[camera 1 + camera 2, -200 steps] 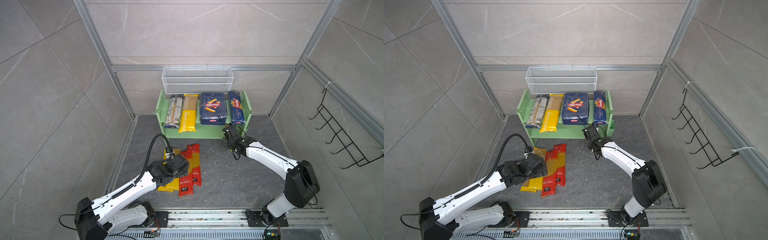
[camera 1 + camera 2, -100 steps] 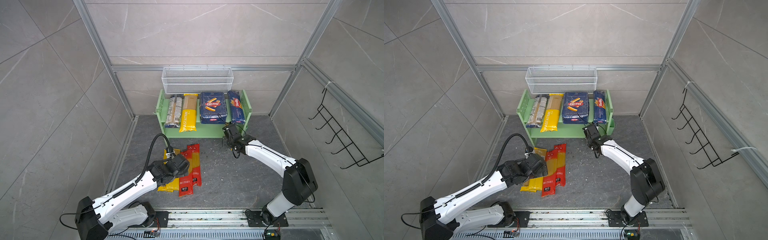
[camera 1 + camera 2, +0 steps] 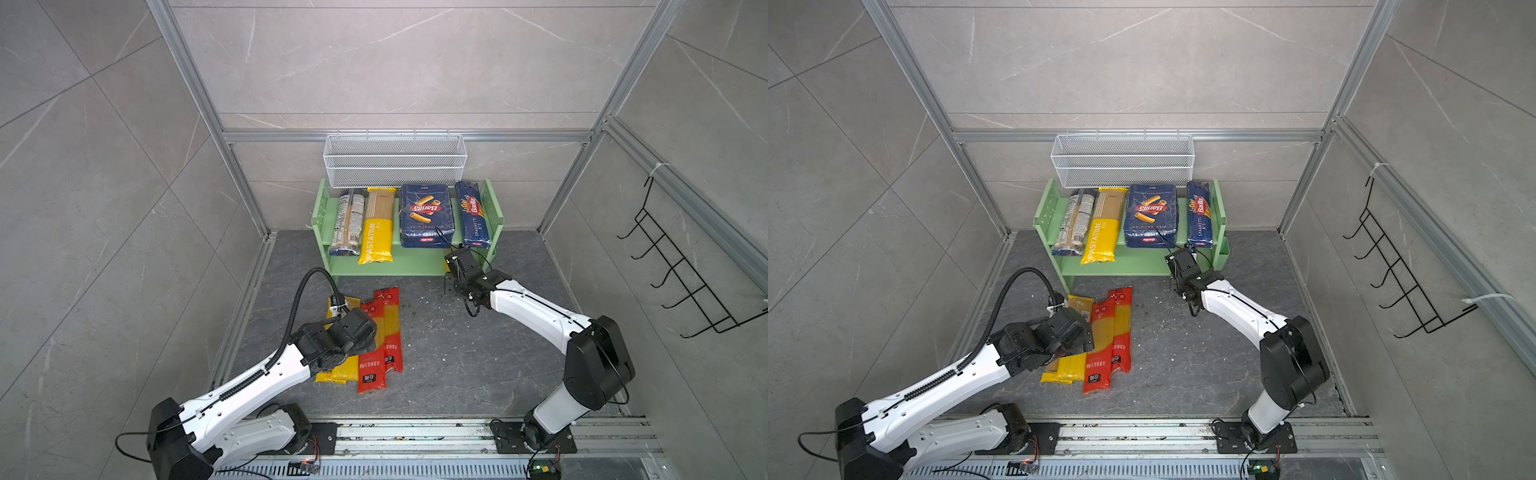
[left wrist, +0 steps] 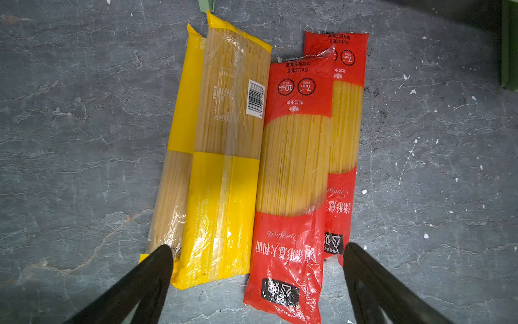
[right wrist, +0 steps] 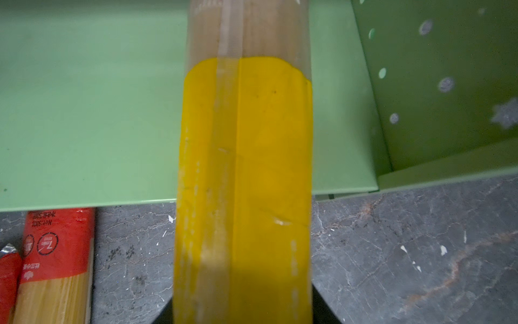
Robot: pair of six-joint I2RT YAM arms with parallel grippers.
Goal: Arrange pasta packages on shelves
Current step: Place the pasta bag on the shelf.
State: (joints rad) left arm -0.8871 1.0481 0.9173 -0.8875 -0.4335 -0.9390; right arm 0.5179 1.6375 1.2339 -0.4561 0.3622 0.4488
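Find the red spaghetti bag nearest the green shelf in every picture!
Top view: red bag on floor before the green shelf.
Top view: red bag, same.
Left wrist: it lies partly under the other red bag.
Right wrist: it lies by the shelf's front edge.
Landmark: green shelf.

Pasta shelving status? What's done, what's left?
Done: four packs lie on top of the green rack. In hand: a yellow pack rests partly on the lower shelf, between the fingers of the right gripper; grip unclear. Left: two yellow packs and two red packs on the floor, with the open left gripper over them.
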